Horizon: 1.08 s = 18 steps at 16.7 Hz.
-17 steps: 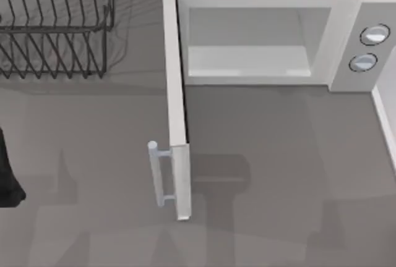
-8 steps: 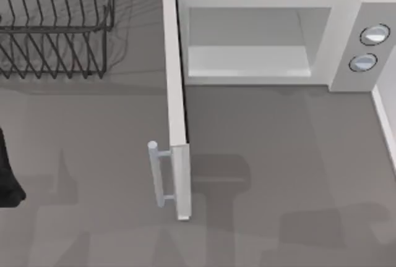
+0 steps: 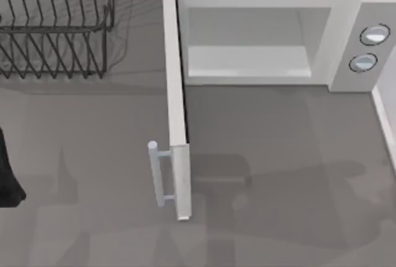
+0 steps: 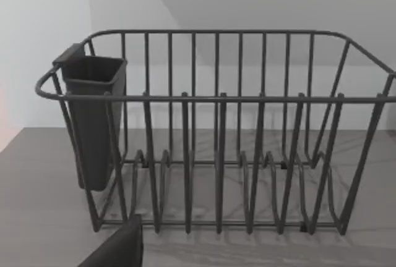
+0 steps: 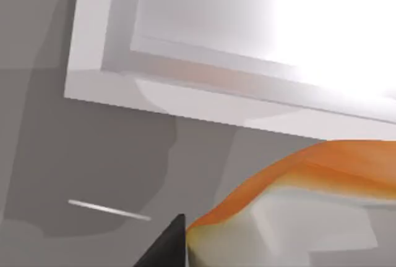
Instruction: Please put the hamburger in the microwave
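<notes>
Hamburger (image 5: pixel 297 199), orange-topped, sits at lower right of the right wrist view, apparently clenched in the right claw for transport, near the microwave (image 3: pixel 260 38), whose door (image 3: pixel 176 112) stands open to receive it; left claw state cannot be told.

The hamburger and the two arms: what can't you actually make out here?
- Hamburger: right wrist view, an orange and pale shape cut off by the picture's edge; whether the jaws grip it is unclear.
- Microwave cavity: right wrist view, washed out by glare.
- Left arm: top view, cut off at the left edge.
</notes>
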Each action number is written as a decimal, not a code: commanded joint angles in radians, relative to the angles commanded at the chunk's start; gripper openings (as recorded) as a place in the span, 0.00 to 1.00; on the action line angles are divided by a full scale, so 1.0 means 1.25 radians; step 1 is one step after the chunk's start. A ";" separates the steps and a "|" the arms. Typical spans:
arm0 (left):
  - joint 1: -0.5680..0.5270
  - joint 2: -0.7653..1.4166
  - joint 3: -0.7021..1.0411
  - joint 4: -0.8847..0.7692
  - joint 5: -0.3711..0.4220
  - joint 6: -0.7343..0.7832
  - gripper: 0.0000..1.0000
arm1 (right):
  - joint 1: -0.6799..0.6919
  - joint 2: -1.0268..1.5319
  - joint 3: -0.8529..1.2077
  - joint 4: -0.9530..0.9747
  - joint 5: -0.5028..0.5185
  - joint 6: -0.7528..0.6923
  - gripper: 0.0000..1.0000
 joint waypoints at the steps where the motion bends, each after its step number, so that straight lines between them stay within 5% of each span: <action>1: 0.000 0.000 0.000 0.000 0.000 0.000 1.00 | 0.032 0.039 0.016 0.058 0.022 0.023 0.00; 13: 0.000 0.000 0.000 0.000 0.000 0.000 1.00 | 0.494 0.541 0.182 0.956 0.338 0.386 0.00; 18: 0.000 0.000 0.000 0.000 0.000 0.000 1.00 | 0.612 0.638 0.229 1.155 0.435 0.482 0.00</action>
